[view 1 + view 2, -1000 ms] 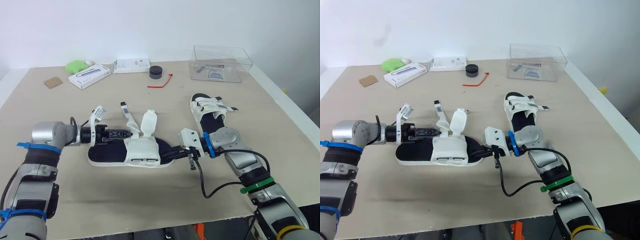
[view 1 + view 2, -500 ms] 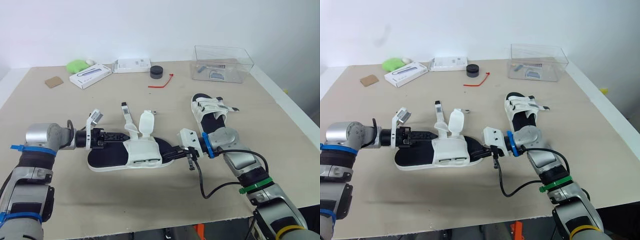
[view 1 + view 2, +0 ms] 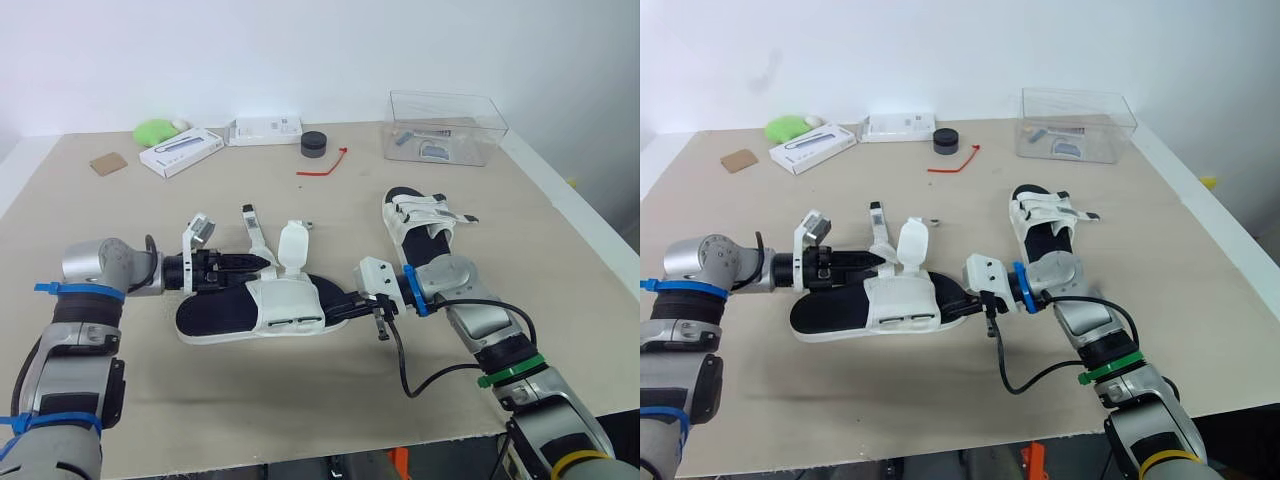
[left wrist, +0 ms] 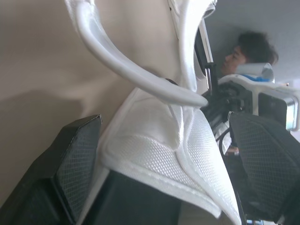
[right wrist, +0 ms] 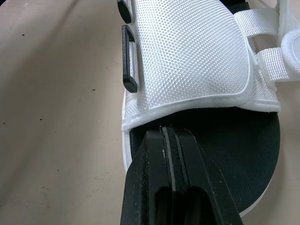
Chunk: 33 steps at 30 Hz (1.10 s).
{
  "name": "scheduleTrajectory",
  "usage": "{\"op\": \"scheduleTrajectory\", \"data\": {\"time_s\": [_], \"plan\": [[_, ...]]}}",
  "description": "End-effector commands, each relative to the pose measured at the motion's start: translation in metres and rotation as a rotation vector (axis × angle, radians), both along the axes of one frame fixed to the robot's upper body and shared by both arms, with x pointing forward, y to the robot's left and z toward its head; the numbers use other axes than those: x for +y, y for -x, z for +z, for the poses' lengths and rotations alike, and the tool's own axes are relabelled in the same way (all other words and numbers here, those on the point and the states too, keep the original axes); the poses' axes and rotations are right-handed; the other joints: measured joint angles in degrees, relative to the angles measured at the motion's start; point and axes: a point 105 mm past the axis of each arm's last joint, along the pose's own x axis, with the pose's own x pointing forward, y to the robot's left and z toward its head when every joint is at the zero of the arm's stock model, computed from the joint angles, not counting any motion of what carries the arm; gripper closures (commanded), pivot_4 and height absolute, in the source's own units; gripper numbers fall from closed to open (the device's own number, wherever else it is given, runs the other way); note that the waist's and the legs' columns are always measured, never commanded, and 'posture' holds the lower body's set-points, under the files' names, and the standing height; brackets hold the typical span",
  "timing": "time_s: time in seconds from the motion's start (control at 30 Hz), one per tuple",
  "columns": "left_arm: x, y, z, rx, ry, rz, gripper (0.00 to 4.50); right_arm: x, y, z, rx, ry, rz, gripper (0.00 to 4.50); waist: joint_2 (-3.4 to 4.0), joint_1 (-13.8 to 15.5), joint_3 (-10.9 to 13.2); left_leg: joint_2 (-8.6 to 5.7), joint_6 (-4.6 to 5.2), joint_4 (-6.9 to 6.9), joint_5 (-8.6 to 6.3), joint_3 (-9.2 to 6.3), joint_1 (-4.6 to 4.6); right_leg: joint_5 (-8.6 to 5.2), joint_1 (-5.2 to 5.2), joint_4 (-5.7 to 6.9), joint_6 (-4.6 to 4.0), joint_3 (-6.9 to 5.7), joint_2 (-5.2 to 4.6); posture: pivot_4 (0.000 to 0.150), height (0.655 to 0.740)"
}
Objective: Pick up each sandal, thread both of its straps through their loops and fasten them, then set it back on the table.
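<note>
Surface: beige table (image 3: 300,400), white strips along the left and right edges, matte.
Room: plain white wall (image 3: 300,50) behind the table; person's head (image 4: 248,49) beyond the sandal in the left wrist view.
Container: clear box (image 3: 490,125) at the far right corner, no lid seen; inside, a white-and-grey item (image 3: 437,150) and a small dark piece (image 3: 400,140), too small to tell more.
Far edge: green lump (image 3: 153,131), two white boxes (image 3: 180,152) (image 3: 265,131), black puck (image 3: 314,143), red tie (image 3: 325,163), brown card (image 3: 107,163).
Near sandal (image 3: 260,305): flat on the table, centre, between the grippers; straps (image 3: 297,245) standing loose, unfastened.
Far sandal (image 3: 420,225): on the table, just beyond the right arm.
Left gripper (image 3: 245,266): jaws wide, either side of the white upper.
Right gripper (image 3: 345,305): jaws pressed together, tips over the black footbed at the toe end.
</note>
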Motion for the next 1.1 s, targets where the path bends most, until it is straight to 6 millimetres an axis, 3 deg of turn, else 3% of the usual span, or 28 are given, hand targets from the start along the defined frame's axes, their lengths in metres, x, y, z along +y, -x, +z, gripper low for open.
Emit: {"op": "scheduleTrajectory", "data": {"time_s": [0.03,0.3,0.7,0.8,0.97,1.03,1.1], "plan": [[-0.003,-0.011,0.011,-0.038,0.032,0.029,0.0,0.002,-0.001,0.009,-0.042,-0.005,0.018,4.44,0.0,0.0,0.0,0.0,0.0,0.0,0.0,0.0,0.0,0.0,0.0,0.0,0.0,0.0,0.0,0.15,0.74],[-0.017,-0.032,0.021,-0.079,0.073,0.071,0.0,0.002,-0.002,0.009,-0.048,0.0,0.02,4.44,0.0,0.0,0.0,-0.02,-0.01,0.0,0.0,0.0,-0.03,0.0,0.0,-0.02,0.0,0.01,-0.01,0.15,0.74],[-0.014,-0.055,0.015,-0.126,0.042,0.184,0.0,-0.001,-0.001,0.008,-0.047,0.011,0.016,4.44,-0.01,0.0,0.0,-0.05,-0.02,0.0,-0.01,0.0,-0.03,0.0,0.0,-0.02,0.02,0.01,-0.02,0.15,0.74],[-0.014,-0.064,0.014,-0.17,0.017,0.23,0.88,-0.001,-0.002,0.008,-0.047,0.013,0.018,4.5,-0.01,0.0,0.0,-0.04,-0.02,0.0,-0.01,-0.01,-0.04,0.0,0.0,-0.02,0.02,0.0,-0.02,0.15,0.74],[-0.018,-0.07,0.013,-0.186,0.011,0.246,3.21,-0.002,-0.001,0.009,-0.048,0.018,0.021,4.5,-0.01,0.0,0.0,-0.05,-0.03,0.0,-0.01,-0.01,-0.05,0.01,0.0,-0.03,0.02,0.01,-0.02,0.15,0.74],[-0.019,-0.072,0.013,-0.194,0.007,0.257,3.49,-0.002,-0.001,0.008,-0.047,0.02,0.021,4.5,-0.02,0.0,0.0,-0.06,-0.03,0.0,-0.01,-0.02,-0.06,0.01,0.0,-0.03,0.02,-0.01,-0.03,0.15,0.74],[-0.019,-0.074,0.012,-0.198,0.001,0.27,4.25,-0.002,-0.001,0.008,-0.046,0.02,0.022,4.5,-0.02,0.0,0.0,-0.06,-0.03,0.0,-0.01,-0.02,-0.06,0.01,0.0,-0.03,0.03,-0.01,-0.03,0.15,0.74]]}}
